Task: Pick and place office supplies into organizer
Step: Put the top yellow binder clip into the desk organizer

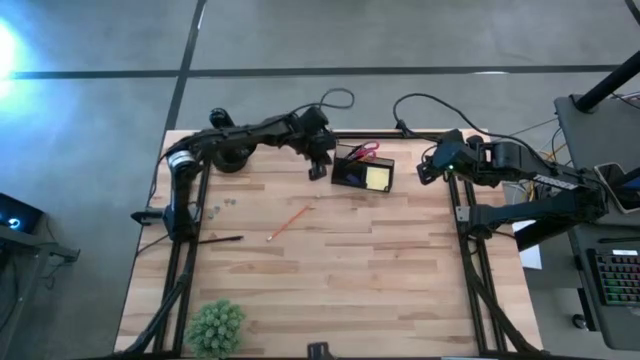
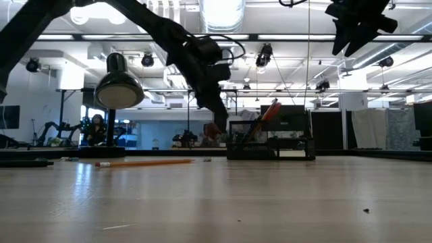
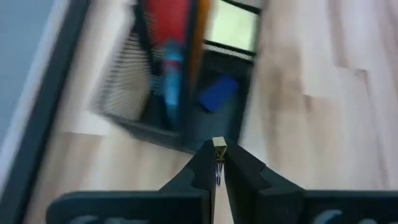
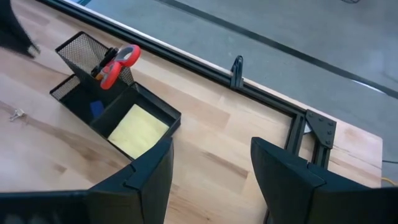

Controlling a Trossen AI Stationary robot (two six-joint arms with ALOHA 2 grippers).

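From above, the organizer [image 1: 363, 172] sits near the far edge of the wooden counter [image 1: 400, 280], with the red-handled scissors [image 1: 364, 151] standing in its far compartment and the yellow sticky-note pad [image 1: 377, 178] lying in the compartment on the right-arm side. The left hand [image 1: 318, 168] hovers just beside the organizer's left end, while the right hand [image 1: 428, 167] waits well apart on the other side. An orange pencil [image 1: 288, 222] lies loose in the middle of the counter, a black pen [image 1: 220, 239] rests nearer the left arm's frame, and a small green plant [image 1: 215, 326] stands at the near edge. In the low view, the left hand [image 2: 214, 116] hangs just beside the mesh organizer [image 2: 271, 140], the pencil [image 2: 143, 163] lies flat on the counter, and the right hand [image 2: 358, 27] is held high. The left wrist view shows its own fingers [image 3: 242, 165] clenched on a tiny metal piece [image 3: 219, 163], with the organizer [image 3: 186, 93] close ahead, holding a blue item [image 3: 217, 93]. The right wrist view shows its fingers [image 4: 149, 171] spread apart and holding nothing, looking down at the organizer [image 4: 112, 109], the scissors [image 4: 118, 65] and the pad [image 4: 138, 130].
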